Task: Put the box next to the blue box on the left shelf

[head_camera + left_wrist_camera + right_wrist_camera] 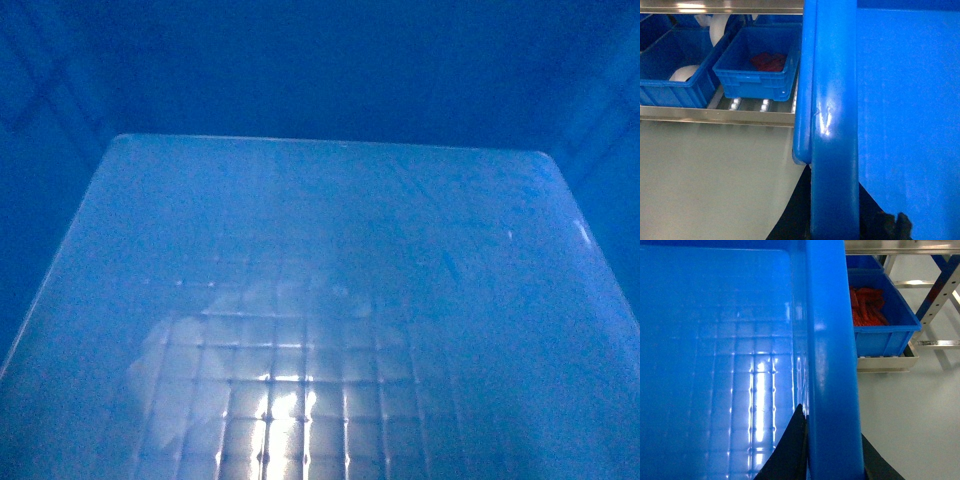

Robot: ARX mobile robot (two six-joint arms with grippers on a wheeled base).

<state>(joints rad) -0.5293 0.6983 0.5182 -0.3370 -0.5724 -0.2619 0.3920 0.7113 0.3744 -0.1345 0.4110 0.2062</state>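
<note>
Box (830, 365) rim sits between both jaws (each side).

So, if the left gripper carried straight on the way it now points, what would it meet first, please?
Probably the rim and wall of the big blue crate it already straddles, though depth is unclear. The gripper sits on the large bright-blue plastic crate's thick rim.

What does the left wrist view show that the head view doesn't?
Only the left wrist view shows the shelf with its blue bins, one holding something red, plus the pale floor. Only the head view shows the far wall of the box's interior. Both show the carried box.
</note>
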